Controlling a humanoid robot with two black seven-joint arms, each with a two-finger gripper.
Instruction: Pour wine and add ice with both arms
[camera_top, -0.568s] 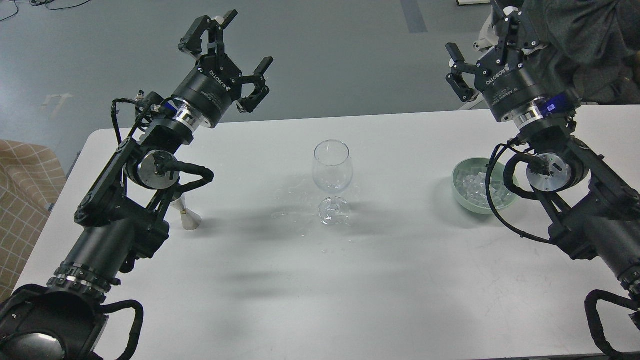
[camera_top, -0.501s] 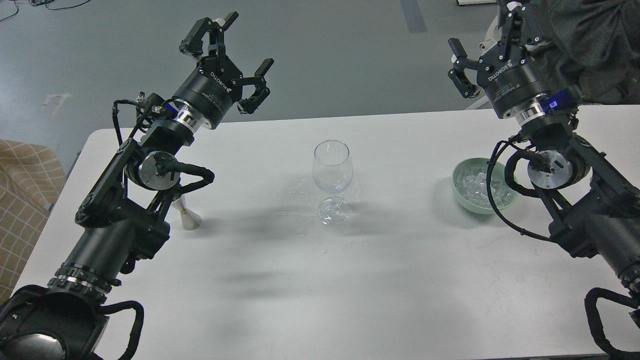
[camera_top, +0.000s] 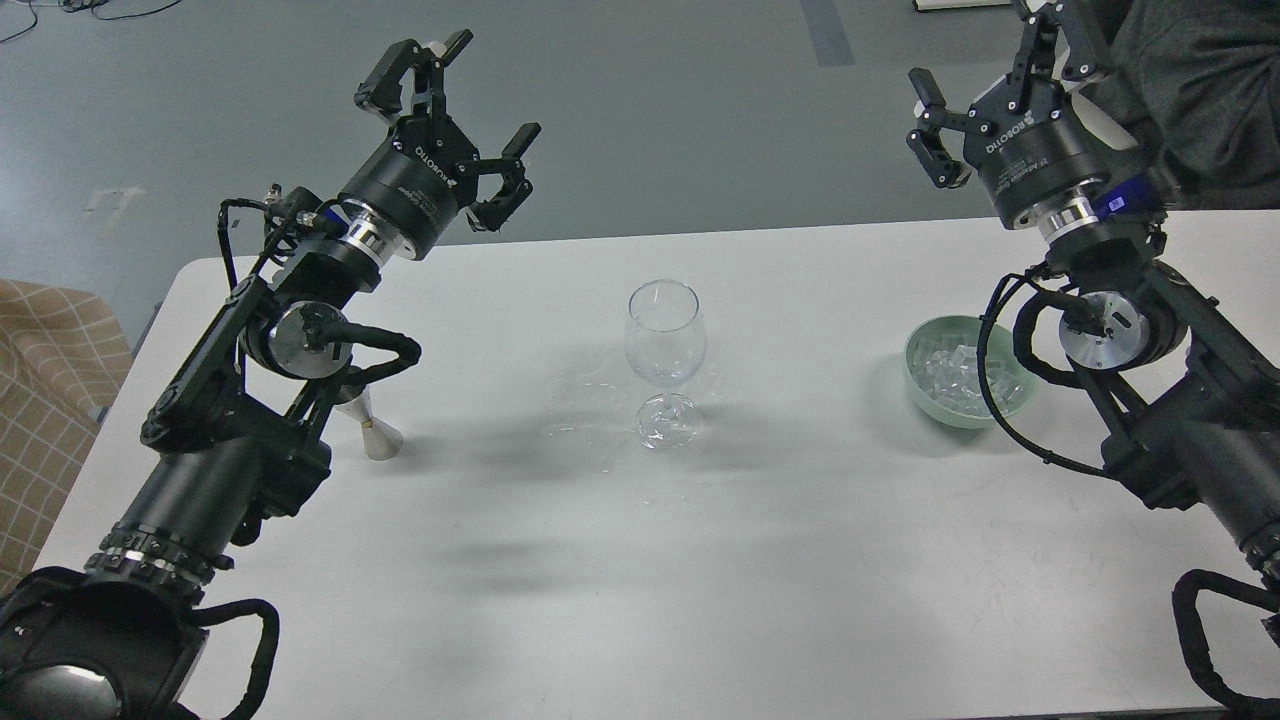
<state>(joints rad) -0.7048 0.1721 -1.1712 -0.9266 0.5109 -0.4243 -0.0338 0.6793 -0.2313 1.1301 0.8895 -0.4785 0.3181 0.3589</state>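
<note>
2 arms: black jointed robot arms, both raised above the white worktop (camera_top: 560, 560), neither touching anything.
Left claw (camera_top: 455, 120): fingers spread apart, empty, high over the far left edge of the worktop.
Right claw (camera_top: 985, 85): fingers apart, empty, high beyond the far right edge; part of it cut off by the frame.
Glass: clear stemmed wine glass (camera_top: 665, 335), upright mid-worktop, between the arms; looks empty. Thin and fragile, top-heavy on its foot; best left standing and poured into.
Jigger: small steel double-cone jigger (camera_top: 372, 425), upright, half hidden behind the left arm. Light, smooth, slippery; take it at the narrow waist and keep it level.
Wine: cannot tell whether any sits in the jigger; faint wet marks show on the worktop by the glass foot.
Ice: heap of small clear cubes (camera_top: 950, 365) in a pale green round bowl (camera_top: 915, 375), right side, under the right arm's cable. Hard, wet, slippery, tiny; pinch 1 with fingertips.
Progress: judged at the start.
</note>
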